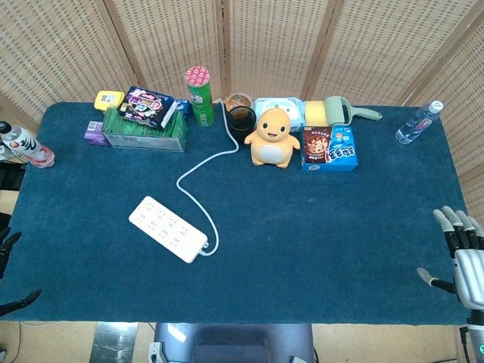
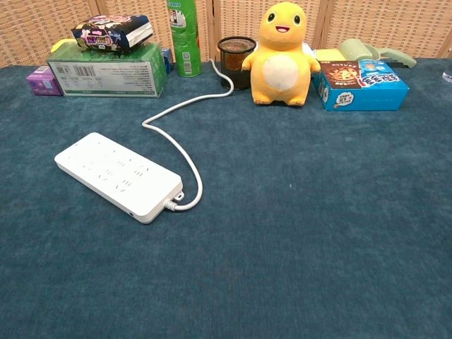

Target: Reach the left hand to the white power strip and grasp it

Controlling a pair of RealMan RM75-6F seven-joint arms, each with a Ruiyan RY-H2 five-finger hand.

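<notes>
The white power strip (image 1: 168, 228) lies flat and slantwise on the blue tablecloth, left of centre; the chest view shows the power strip (image 2: 116, 176) at mid-left. Its white cable (image 1: 203, 160) curls up toward the black cup (image 1: 241, 117). My left hand (image 1: 7, 249) shows only as dark fingers at the far left edge, spread and empty, well left of the strip. At the right edge my right hand (image 1: 461, 253) hangs off the table with fingers apart, holding nothing. Neither hand appears in the chest view.
Along the back stand a green box (image 1: 144, 131) with a snack bag (image 1: 148, 107) on top, a green can (image 1: 200, 96), an orange plush toy (image 1: 273, 137) and a blue carton (image 1: 329, 148). Bottles stand at the far left (image 1: 26, 144) and far right (image 1: 418, 122).
</notes>
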